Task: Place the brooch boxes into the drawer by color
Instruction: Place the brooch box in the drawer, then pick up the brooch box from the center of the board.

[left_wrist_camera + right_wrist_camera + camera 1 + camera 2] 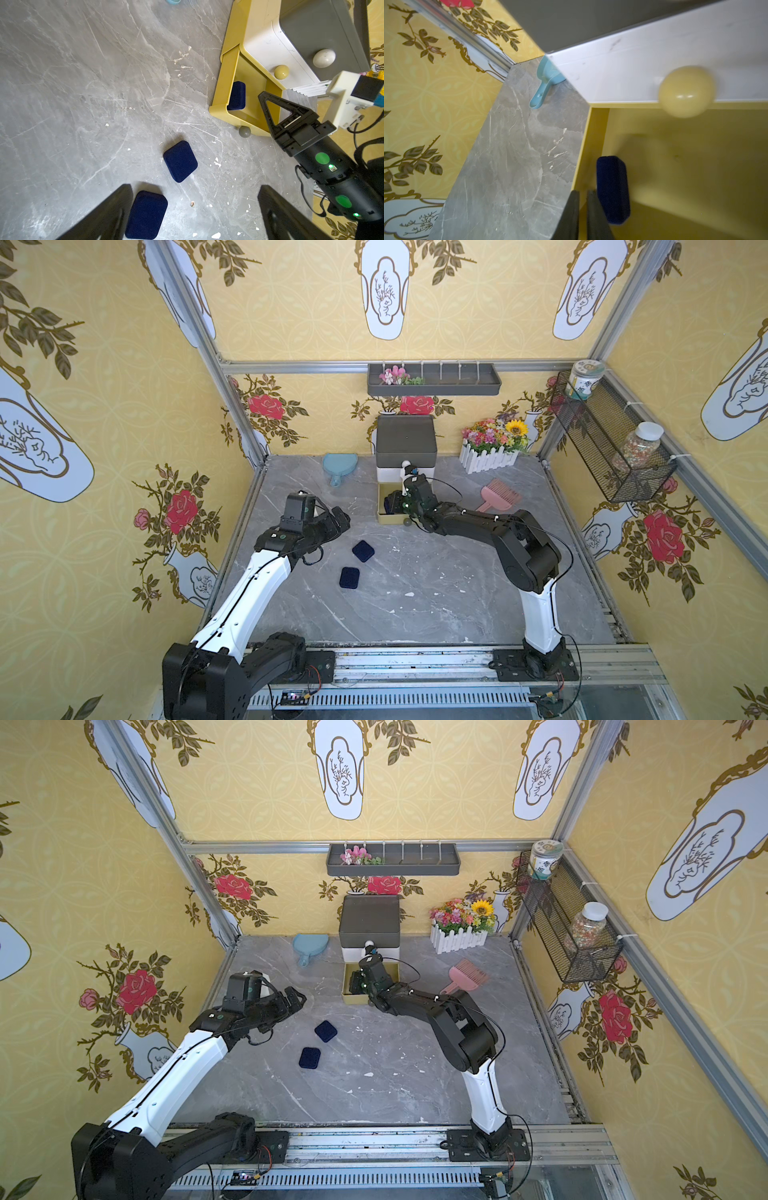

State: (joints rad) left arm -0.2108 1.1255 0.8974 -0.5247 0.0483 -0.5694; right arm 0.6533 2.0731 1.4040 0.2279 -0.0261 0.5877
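Observation:
Two navy brooch boxes (363,550) (349,577) lie flat on the grey table, seen in both top views. In the left wrist view they are the far box (180,161) and the near box (146,215). A third navy box (612,189) stands on edge inside the pulled-out olive-yellow drawer (598,124) of the chest (405,443). My right gripper (583,207) is shut with nothing between its fingers, just beside that box at the drawer's wall. My left gripper (195,188) hangs open above the two table boxes.
The white and dark grey drawers above are closed. A blue scoop (340,464) lies left of the chest, and a pink comb brush (500,495) and a fenced flower box (494,445) lie to its right. A wall tray (434,381) and a wire basket (611,439) hang higher up.

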